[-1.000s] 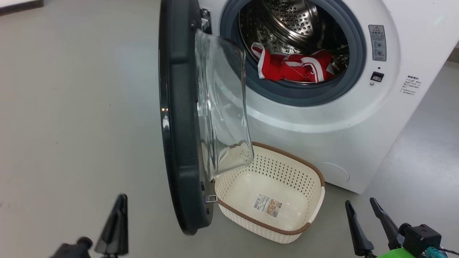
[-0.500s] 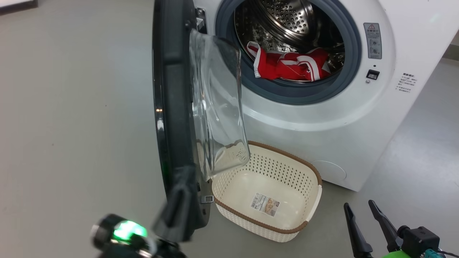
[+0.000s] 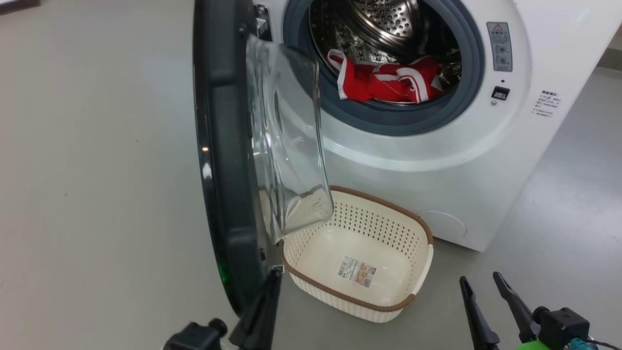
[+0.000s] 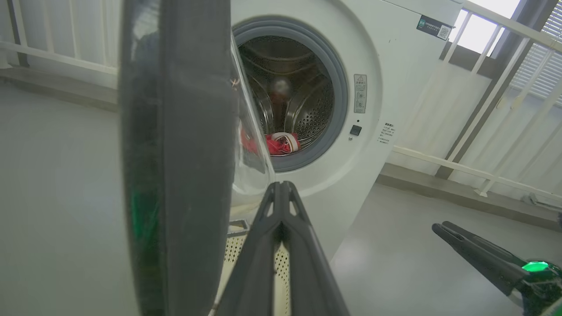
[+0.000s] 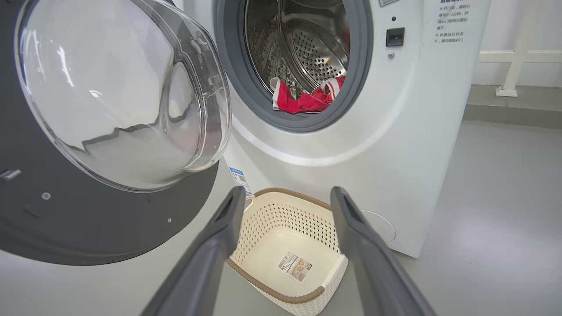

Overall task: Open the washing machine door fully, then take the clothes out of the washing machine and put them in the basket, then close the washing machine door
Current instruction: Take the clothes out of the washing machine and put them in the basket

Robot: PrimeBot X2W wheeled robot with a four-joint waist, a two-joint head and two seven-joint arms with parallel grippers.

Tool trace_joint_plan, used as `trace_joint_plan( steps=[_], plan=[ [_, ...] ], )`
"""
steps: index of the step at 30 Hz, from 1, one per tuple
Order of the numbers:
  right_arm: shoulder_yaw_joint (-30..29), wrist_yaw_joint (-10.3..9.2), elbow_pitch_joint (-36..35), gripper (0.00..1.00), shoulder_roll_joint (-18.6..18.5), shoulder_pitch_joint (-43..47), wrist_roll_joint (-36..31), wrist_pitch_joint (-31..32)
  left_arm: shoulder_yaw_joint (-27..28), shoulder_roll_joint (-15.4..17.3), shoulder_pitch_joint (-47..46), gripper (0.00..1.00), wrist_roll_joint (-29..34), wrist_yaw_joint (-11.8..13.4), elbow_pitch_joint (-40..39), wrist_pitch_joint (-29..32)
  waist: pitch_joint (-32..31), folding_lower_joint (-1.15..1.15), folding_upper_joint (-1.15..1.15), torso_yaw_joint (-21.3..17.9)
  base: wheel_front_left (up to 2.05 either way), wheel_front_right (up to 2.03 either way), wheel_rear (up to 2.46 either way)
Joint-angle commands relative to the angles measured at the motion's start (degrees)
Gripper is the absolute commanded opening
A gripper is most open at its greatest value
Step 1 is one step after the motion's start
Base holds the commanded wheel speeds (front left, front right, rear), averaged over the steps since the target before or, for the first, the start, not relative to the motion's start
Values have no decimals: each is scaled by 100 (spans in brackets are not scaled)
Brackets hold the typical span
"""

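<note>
"Two stickers, readable?"
"Warning-triangle sticker (image 3: 499, 46) on the washing machine (image 3: 437, 160), barcode label (image 3: 357, 272) in the basket (image 3: 384, 201); print too small."
"Clothes (image 3: 384, 85)?"
"Inside the drum (image 3: 388, 24); washing machine door (image 3: 218, 146) open. Left gripper (image 4: 281, 188) pinched together, right gripper (image 5: 285, 197) spread."

The washing machine (image 3: 437, 160) bears a grey warning label (image 3: 499, 46) with a red triangle sign beside its opening, and small Chinese print (image 5: 452, 22) further right, too fine to read. A barcoded paper label (image 3: 357, 272) lies in the basket (image 3: 388, 205), its words unreadable.
</note>
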Motion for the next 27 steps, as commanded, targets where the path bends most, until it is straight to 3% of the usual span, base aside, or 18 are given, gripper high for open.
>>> trace_joint_plan(
  steps=[1,14,27],
  plan=[
    [119,37,-144,100,-87,-218,-53,-38,241,9,-276,0,-71,43,-47,-23,10,0,0,-4,0,0,0],
    [134,37,-141,100,-91,-279,-38,-38,736,9,-515,0,-233,90,428,-23,64,0,0,-30,0,0,0],
    [154,37,-161,100,-66,-300,-51,-38,2114,9,-356,0,156,-14,337,-23,130,0,0,-64,0,0,0]
  ],
)
